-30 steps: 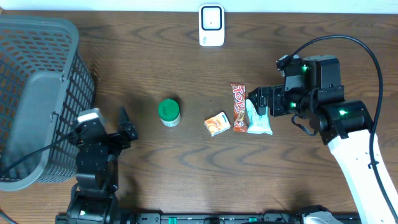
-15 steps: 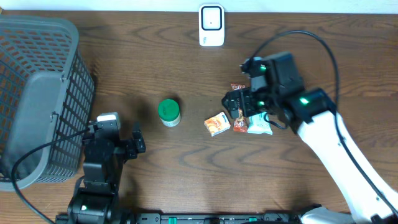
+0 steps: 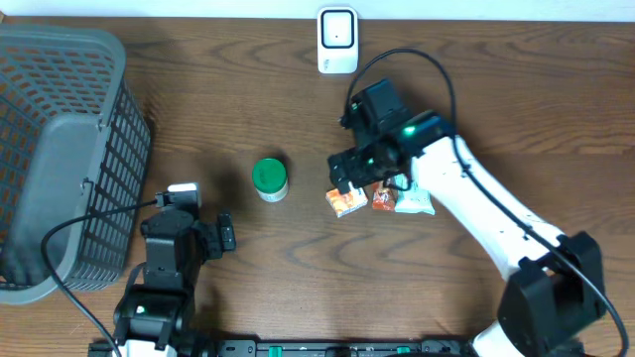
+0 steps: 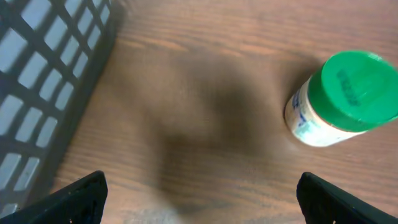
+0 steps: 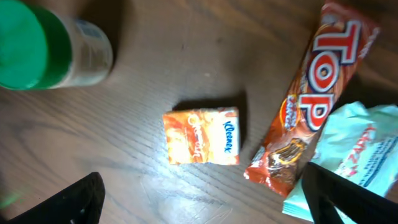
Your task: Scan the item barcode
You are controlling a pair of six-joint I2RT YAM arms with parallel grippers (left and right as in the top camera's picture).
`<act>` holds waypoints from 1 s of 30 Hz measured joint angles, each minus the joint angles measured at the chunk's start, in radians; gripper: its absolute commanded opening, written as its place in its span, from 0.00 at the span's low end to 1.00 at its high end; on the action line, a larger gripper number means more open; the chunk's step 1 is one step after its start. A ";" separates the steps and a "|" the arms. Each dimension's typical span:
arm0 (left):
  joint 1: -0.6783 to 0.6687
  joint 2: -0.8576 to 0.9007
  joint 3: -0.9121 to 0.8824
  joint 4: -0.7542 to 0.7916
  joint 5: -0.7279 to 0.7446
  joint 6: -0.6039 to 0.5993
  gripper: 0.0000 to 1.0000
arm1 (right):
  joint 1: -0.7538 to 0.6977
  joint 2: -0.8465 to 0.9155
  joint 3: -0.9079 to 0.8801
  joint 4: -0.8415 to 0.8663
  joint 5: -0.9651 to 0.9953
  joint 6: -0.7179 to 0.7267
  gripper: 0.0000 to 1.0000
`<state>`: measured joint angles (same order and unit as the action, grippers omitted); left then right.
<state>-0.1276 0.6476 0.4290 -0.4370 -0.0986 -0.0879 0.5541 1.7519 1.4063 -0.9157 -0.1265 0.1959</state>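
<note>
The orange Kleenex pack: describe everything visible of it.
The orange Kleenex pack is a small, roughly rectangular pocket pack in a glossy soft wrapper, orange with pale lettering and a white end bearing blue "Kleenex" script. It lies flat, face up, on the brown wooden table, apparently unopened. The red TOP candy bar lies close beside it with a narrow gap between them; the green-lidded jar stands well apart. No barcode shows.
</note>
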 measured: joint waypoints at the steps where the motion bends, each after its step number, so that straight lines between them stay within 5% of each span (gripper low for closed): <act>1: 0.000 0.008 0.000 -0.003 0.000 0.000 0.98 | 0.013 0.008 0.000 0.000 0.011 0.005 0.91; 11: 0.000 0.049 0.000 0.026 0.000 0.006 0.98 | 0.104 0.033 0.001 0.072 0.054 0.041 0.99; 30: 0.000 -0.058 0.000 0.661 -0.062 0.111 0.98 | 0.116 0.033 0.001 0.045 0.095 0.042 0.99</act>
<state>-0.1276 0.5892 0.4286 0.2237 -0.1604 0.0231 0.6697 1.7851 1.4075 -0.8707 -0.0311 0.2379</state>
